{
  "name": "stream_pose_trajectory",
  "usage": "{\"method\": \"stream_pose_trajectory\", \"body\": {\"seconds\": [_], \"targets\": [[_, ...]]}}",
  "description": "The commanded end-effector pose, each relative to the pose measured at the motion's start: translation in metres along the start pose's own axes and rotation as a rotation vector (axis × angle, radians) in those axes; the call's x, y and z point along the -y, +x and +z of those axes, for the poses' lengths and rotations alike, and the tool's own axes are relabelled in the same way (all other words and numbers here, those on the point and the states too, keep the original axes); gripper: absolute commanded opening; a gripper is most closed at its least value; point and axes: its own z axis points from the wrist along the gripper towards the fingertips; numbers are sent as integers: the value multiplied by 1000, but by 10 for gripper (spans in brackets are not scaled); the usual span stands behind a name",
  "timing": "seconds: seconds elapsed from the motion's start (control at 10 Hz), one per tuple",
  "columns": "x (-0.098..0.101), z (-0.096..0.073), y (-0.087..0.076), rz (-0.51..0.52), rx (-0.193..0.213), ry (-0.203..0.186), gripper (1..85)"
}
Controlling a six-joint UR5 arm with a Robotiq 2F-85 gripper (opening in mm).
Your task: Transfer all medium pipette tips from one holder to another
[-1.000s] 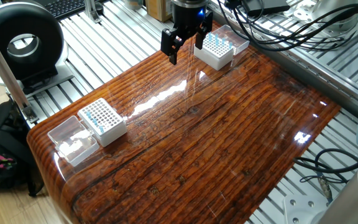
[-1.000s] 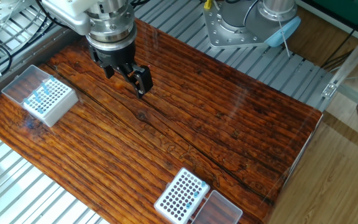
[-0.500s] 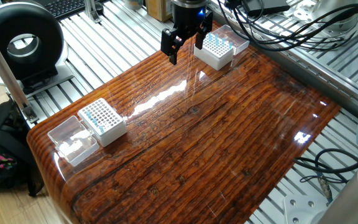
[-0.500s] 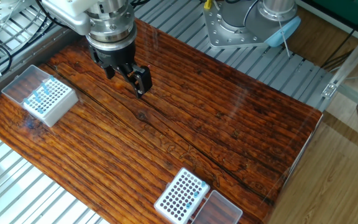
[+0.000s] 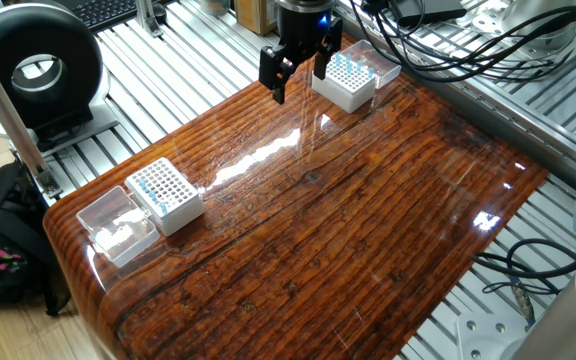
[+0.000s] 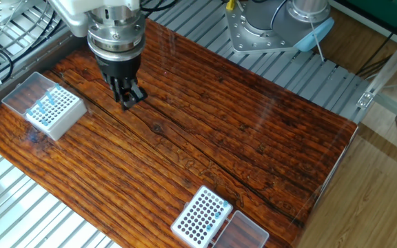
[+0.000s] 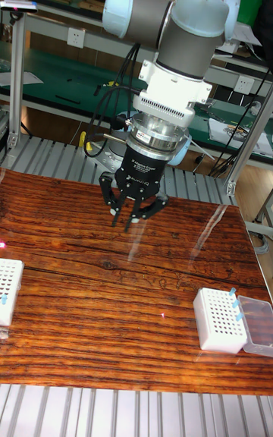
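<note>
- Tall fixed view: the claw (image 7: 130, 216) hangs above the wooden desk (image 7: 114, 300), fingers spread, holding nothing.
- One fixed view: the medium pipette tips (image 5: 346, 66) stand in a white tip box (image 5: 344, 90) just beside the claw.
- A second white tip box (image 5: 168, 194) sits near the opposite desk corner, well apart, beside a clear lid (image 5: 116, 226).

Robotics lab. Glossy brown wood-grain table (image 5: 368, 210) sits on a grooved aluminium-profile frame (image 5: 198, 55); black cable bundles (image 5: 468, 45) upper right. White gridded pipette-tip boxes (image 5: 165, 194) on the table. Tall view: green-topped workbenches (image 7: 53, 73) and white wall sockets (image 7: 75, 37) in the upper background.
</note>
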Motion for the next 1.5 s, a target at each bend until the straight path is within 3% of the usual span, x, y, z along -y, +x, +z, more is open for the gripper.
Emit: {"method": "stream_pose_trajectory", "body": {"seconds": [0.0,0.3,0.5,0.8,1.0,1.2,1.4], "targets": [[-4,1,5,7,-21,-14,13],[-4,5,8,-69,-27,-24,13],[-6,18,7,-93,-26,-44,13],[-9,31,0,-130,0,-42,13],[-10,34,5,-177,-16,-34,13],[-20,35,8,-220,-26,-71,13],[-30,35,3,-279,3,-107,13]]}}
